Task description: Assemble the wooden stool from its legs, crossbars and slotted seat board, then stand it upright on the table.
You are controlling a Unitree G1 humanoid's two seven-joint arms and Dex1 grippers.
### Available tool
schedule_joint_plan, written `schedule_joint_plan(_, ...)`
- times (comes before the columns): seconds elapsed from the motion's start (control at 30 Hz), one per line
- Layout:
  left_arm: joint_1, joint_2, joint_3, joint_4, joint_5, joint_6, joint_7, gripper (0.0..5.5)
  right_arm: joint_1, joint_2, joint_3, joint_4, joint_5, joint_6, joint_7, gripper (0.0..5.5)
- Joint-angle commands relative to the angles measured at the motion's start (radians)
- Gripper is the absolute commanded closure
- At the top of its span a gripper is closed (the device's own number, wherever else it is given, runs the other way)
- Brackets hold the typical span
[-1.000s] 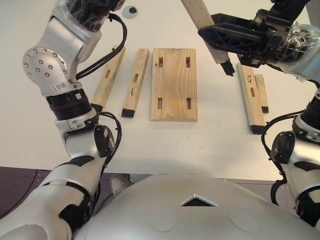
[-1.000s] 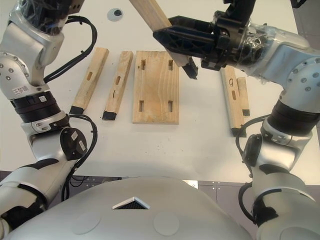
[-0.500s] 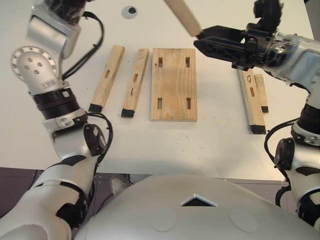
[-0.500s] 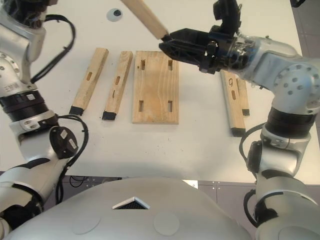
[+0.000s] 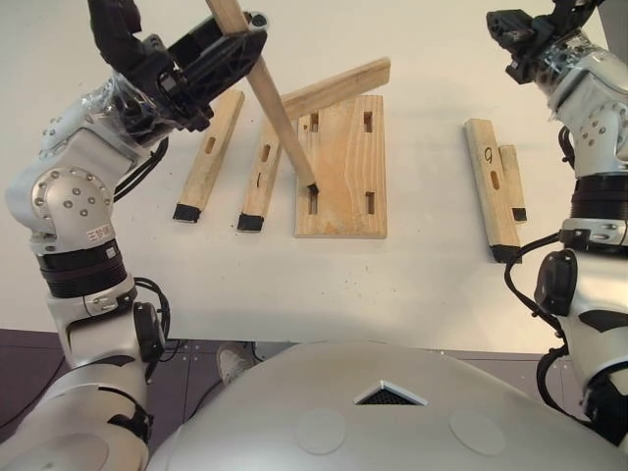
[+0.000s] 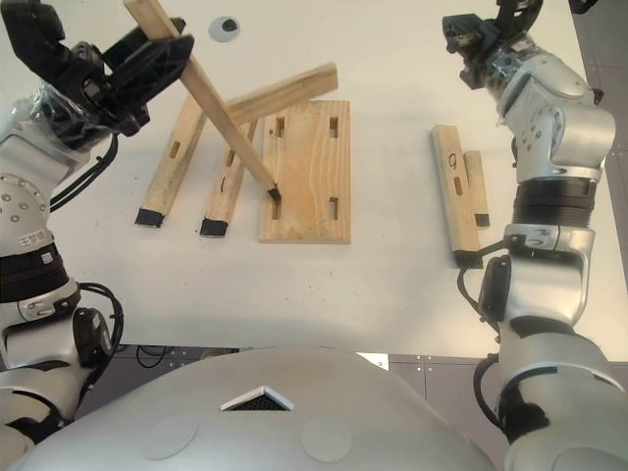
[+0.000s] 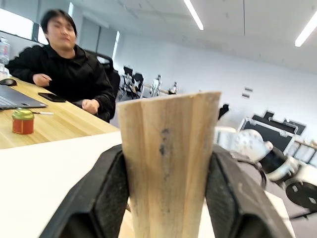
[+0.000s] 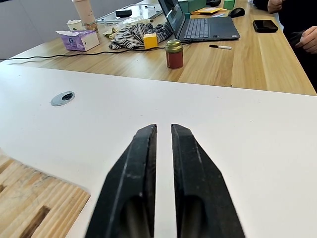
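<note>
The slotted seat board [image 5: 340,167] lies flat at the table's middle. My left gripper [image 5: 221,54] is shut on a wooden leg [image 5: 280,118] that slants down, its black tip at the board's near left slot [image 5: 313,201]; the leg [image 7: 168,148] sits between both fingers. A crossbar joined to the held leg juts out in the air over the board's far left corner. Two slotted legs [image 5: 209,152] [image 5: 265,162] lie left of the board. A long piece [image 5: 491,186] and a short crossbar [image 5: 512,182] lie to the right. My right gripper [image 6: 461,29] hangs shut and empty at the far right, fingers [image 8: 143,148] nearly touching.
A round grey grommet [image 6: 228,25] is set in the table top beyond the board. A wooden desk [image 8: 237,54] with a laptop [image 8: 198,25] and a small tin [image 8: 174,53] stands behind the white table. The near strip of the table [image 5: 373,285] is bare.
The right gripper let go of the leg and drew back to the far right. The left gripper came down holding a leg, tip at the board's slot. A crossbar joined to the held leg now hangs over the board's corner.
</note>
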Motion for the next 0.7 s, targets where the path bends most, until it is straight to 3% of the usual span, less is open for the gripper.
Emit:
schedule_joint_plan(0.03, 0.024, 0.009, -0.026, 0.002, 0.035, -0.015, -0.022, 3.49, -0.056, 0.004, 0.003, 0.057, -0.028, -0.022, 0.03, 5.5)
schedule_joint_plan(0.4, 0.025, 0.033, 0.0, -0.004, -0.034, 0.058, -0.029, 3.49, -0.051, 0.012, 0.0, 0.076, -0.07, -0.015, 0.072, 5.5)
schedule_joint_plan(0.7, 0.035, 0.063, -0.105, 0.052, 0.125, -0.057, -0.106, 3.49, -0.058, 0.015, 0.003, 0.081, -0.094, -0.016, 0.098, 5.5)
